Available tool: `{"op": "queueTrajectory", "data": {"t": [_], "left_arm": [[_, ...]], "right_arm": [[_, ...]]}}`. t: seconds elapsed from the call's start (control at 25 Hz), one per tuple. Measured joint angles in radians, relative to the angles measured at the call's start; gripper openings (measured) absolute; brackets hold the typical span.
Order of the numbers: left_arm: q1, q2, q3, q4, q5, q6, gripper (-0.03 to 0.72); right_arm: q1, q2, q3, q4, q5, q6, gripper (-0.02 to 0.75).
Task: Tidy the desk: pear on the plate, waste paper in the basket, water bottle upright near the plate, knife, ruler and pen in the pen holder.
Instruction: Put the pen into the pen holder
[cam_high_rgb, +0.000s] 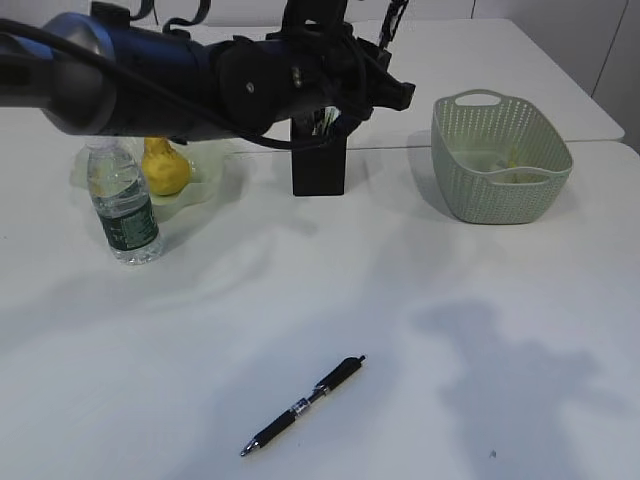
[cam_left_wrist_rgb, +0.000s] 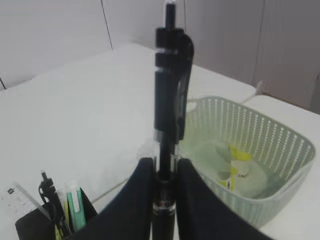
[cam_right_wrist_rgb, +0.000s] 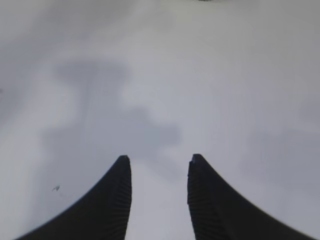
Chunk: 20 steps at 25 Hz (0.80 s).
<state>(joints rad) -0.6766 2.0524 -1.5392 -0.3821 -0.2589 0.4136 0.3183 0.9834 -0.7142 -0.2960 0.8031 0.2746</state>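
Water bottle (cam_high_rgb: 122, 203) stood upright beside plate (cam_high_rgb: 205, 176), pear (cam_high_rgb: 165, 167) seen on it. Black pen (cam_left_wrist_rgb: 169, 120) clenched upright in left claw (cam_left_wrist_rgb: 162, 177), above pen holder (cam_high_rgb: 318, 155). Second pen (cam_high_rgb: 303, 405) left on desk (cam_high_rgb: 400, 300). Right claw (cam_right_wrist_rgb: 159, 172) released, empty.

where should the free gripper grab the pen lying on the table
Judging by its pose, take the loose pen across its clear middle barrel, coming straight down from above. It lies flat on the bare table, slanted from near-left to far-right, so turn the open right gripper to straddle that slant.
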Motion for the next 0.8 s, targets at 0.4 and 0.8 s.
{"op": "queueTrajectory", "data": {"t": [0.4,0.8], "left_arm": [[0.012,0.065,0.017,-0.079,-0.145,-0.020,0.063],[0.063,0.121,0.017,-0.065,-0.238,-0.023,0.063]], "right_arm": [[0.000,0.000,0.000,0.000,0.002,0.000,0.314],[0.000,0.000,0.000,0.000,0.002,0.000,0.314]]}}
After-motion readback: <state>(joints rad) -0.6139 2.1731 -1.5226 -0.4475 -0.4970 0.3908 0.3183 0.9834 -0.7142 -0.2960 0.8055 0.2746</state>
